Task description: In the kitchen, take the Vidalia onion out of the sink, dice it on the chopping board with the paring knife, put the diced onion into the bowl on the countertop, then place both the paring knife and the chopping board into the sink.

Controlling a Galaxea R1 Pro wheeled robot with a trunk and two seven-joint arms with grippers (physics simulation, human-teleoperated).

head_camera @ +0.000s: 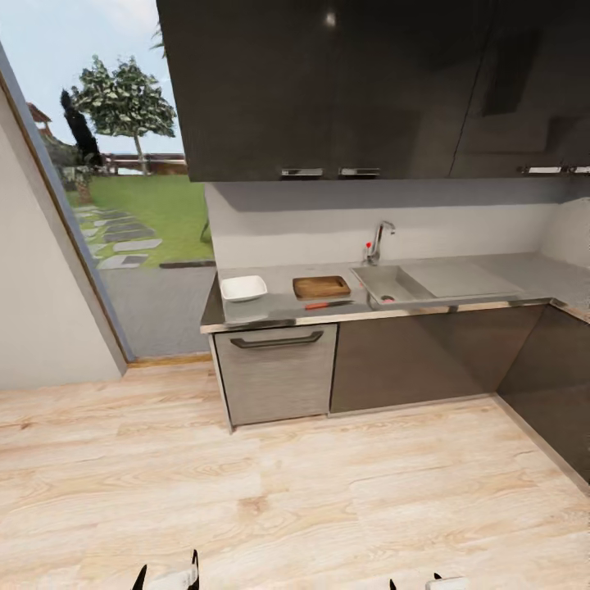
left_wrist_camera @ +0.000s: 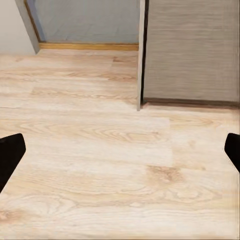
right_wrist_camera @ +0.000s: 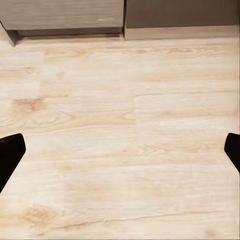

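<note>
Across the wooden floor, the grey countertop (head_camera: 274,309) carries a white square bowl (head_camera: 243,288) at its left end. The brown chopping board (head_camera: 321,287) lies beside the bowl. The red-handled paring knife (head_camera: 328,305) rests just in front of the board. Right of them is the sink (head_camera: 403,283) with its chrome tap (head_camera: 378,242). A small spot lies low in the basin, and I cannot tell whether it is the Vidalia onion. My left gripper (head_camera: 168,574) (left_wrist_camera: 120,155) and right gripper (head_camera: 414,583) (right_wrist_camera: 120,155) hang low over the floor, far from the counter. Both are open and hold nothing.
Under the counter are a light-fronted drawer unit with a bar handle (head_camera: 277,373) and dark cabinets (head_camera: 426,352) that turn a corner at the right (head_camera: 553,385). Dark wall cabinets (head_camera: 369,82) hang above. A large window (head_camera: 139,238) at the left shows a garden.
</note>
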